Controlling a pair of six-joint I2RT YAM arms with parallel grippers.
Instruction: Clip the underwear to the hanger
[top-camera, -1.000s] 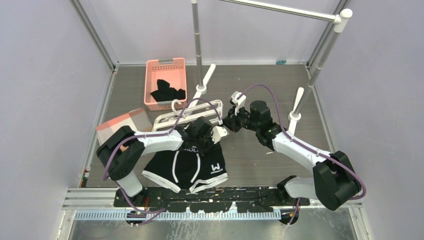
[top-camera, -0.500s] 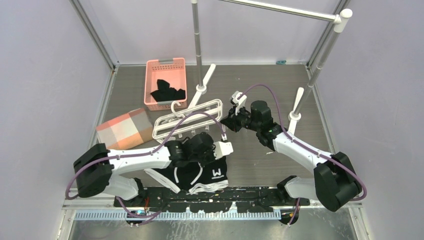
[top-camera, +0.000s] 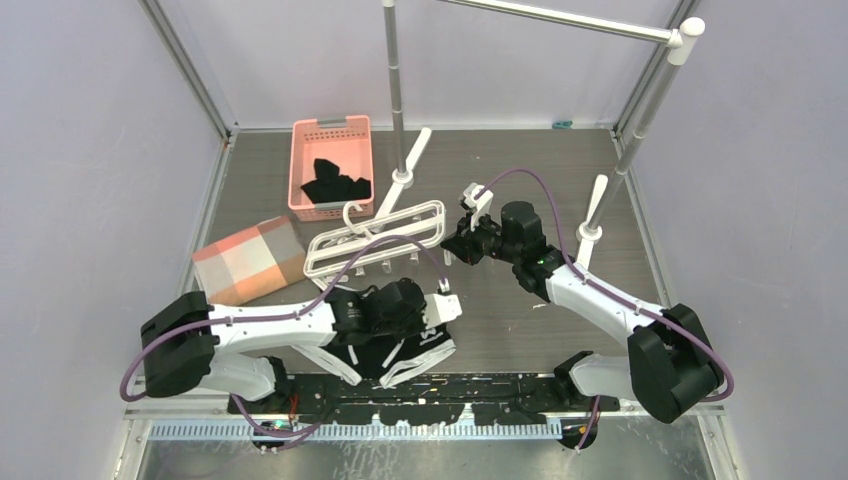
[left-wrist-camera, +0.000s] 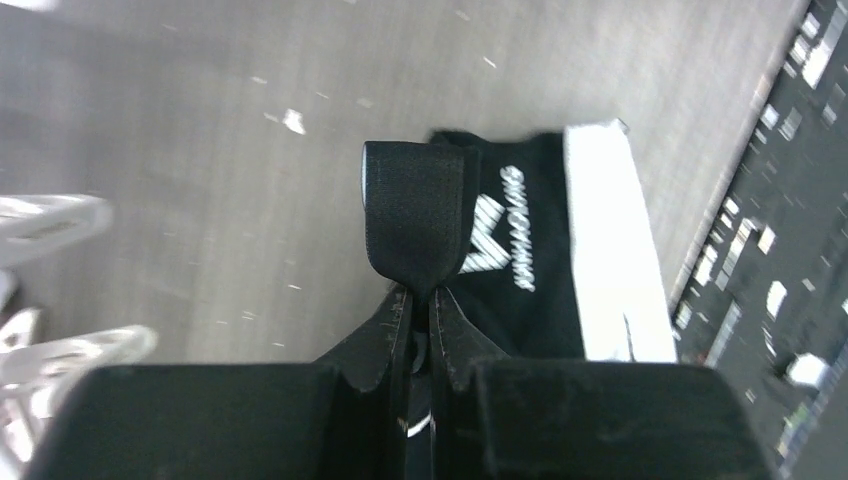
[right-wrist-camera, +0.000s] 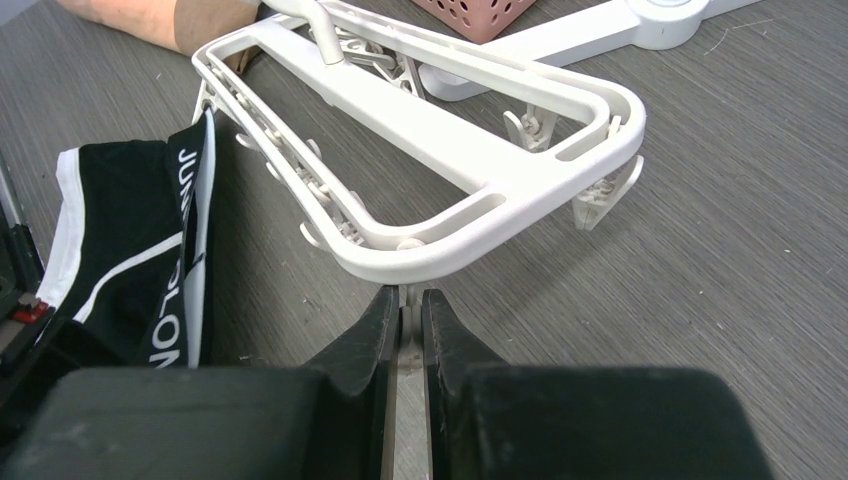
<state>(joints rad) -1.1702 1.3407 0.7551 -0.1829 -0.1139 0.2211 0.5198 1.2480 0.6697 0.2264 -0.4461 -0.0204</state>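
Your left pincer (left-wrist-camera: 418, 300) pinches a fold of the boxer briefs (left-wrist-camera: 520, 250), which droop by the tabletop's (right-wrist-camera: 700, 300) near edge. The right pincer (right-wrist-camera: 405, 300) nips the white clip hanger (right-wrist-camera: 440, 150) beside them. The soft, light cloth will likely sag, so hold it by the firmer waistband (right-wrist-camera: 185, 290).

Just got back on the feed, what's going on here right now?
The left gripper is shut on a fold of the underwear, near the front edge of the table. The right gripper is closed at the near rim of the hanger, apparently pinching one of its clips. The hanger is held up above the table with the underwear hanging from it, clipped on at one end of the waistband.
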